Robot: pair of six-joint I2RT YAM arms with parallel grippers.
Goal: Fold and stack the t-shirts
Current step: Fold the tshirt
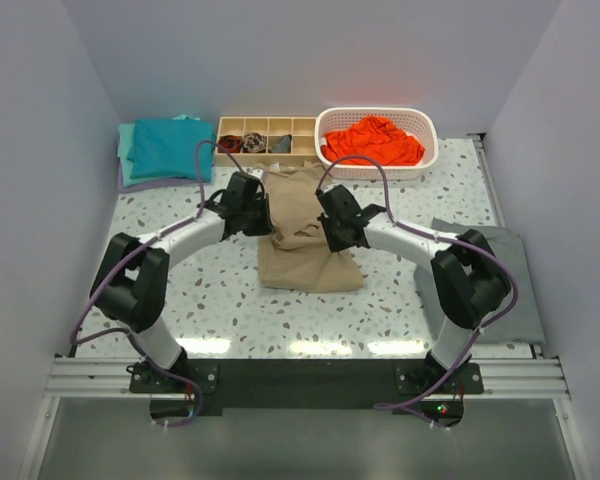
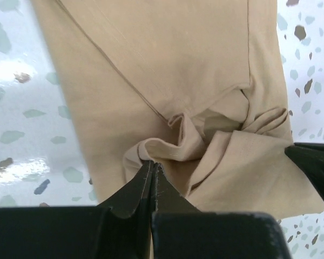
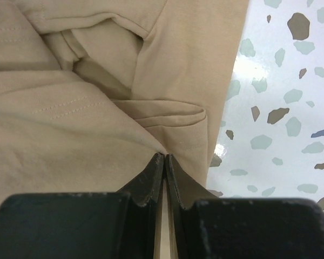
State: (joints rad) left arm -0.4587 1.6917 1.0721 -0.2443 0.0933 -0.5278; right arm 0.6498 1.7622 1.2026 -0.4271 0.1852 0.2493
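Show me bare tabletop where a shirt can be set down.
Bare: the near strip between the tan shirt and the arm bases, and the patch between the white basket and the grey cloth. Crowded: the back edge, with teal shirts, divided tray, basket.

Overhead looks down; wrist cameras closely share tan t-shirt.

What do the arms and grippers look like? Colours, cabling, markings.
Both arms are alike: the left arm and right arm have white tube links between bulky black joint housings. A purple cable loops along each from base to wrist. The left gripper and right gripper are matte black, with flat fingers tapering to thin tips. No markings are visible.
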